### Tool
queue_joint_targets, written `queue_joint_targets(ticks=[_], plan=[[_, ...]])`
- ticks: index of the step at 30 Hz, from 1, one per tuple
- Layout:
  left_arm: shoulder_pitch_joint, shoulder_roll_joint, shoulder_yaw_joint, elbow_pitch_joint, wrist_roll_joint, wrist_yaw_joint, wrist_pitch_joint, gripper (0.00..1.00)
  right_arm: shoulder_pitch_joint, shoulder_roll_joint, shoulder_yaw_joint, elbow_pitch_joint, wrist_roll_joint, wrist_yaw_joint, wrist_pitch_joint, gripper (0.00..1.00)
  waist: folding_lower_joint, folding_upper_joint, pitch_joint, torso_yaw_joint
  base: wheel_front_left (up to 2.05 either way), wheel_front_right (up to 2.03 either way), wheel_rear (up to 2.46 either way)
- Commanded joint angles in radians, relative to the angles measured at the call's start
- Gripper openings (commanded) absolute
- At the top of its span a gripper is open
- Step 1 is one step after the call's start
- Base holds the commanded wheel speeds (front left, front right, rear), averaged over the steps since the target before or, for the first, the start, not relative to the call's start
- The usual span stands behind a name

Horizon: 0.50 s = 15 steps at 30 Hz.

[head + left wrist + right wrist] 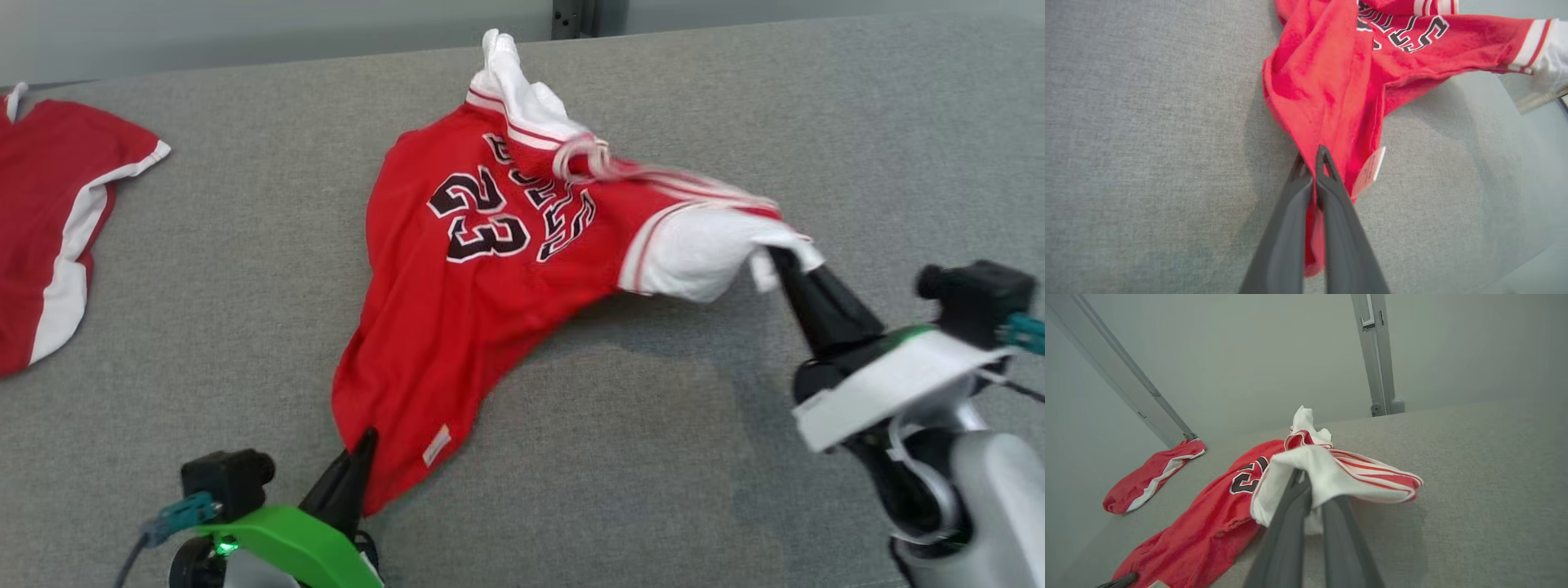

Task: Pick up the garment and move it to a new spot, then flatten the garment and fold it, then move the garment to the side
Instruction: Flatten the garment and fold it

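Observation:
The garment (pixel 482 269) is a red basketball jersey with white sleeves and a black "23", spread crumpled over the grey table. My left gripper (pixel 363 445) is shut on its red bottom hem at the near corner; in the left wrist view the gripper (pixel 1312 163) pinches that red cloth (pixel 1331 90) beside a white tag (pixel 1370 171). My right gripper (pixel 775 257) is shut on the white sleeve at the right and holds it lifted off the table. In the right wrist view the gripper (pixel 1306 484) bites into the white sleeve (pixel 1327 473).
A second red and white garment (pixel 49 220) lies at the table's far left, also seen as the second garment (pixel 1151 475) in the right wrist view. The grey fabric table top (pixel 653 457) spreads wide. Metal posts (pixel 1376 355) and a pale wall stand behind the far edge.

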Motion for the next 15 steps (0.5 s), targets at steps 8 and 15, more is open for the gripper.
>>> queue_joint_targets(ticks=[8,15], plan=[[0.015,0.046,0.116,-0.397,-0.245,-0.003,0.133,0.0,0.036,-0.05,-0.353,-0.387,0.164,0.0,0.22,0.0,0.0,0.0,0.004,-0.045,0.0,0.0,0.0],[-0.336,0.128,0.182,-0.482,-0.37,0.053,0.306,0.0,-0.287,-0.113,-0.475,-0.327,0.171,0.0,0.406,0.0,0.0,0.0,0.137,-0.027,0.0,0.0,0.0]])
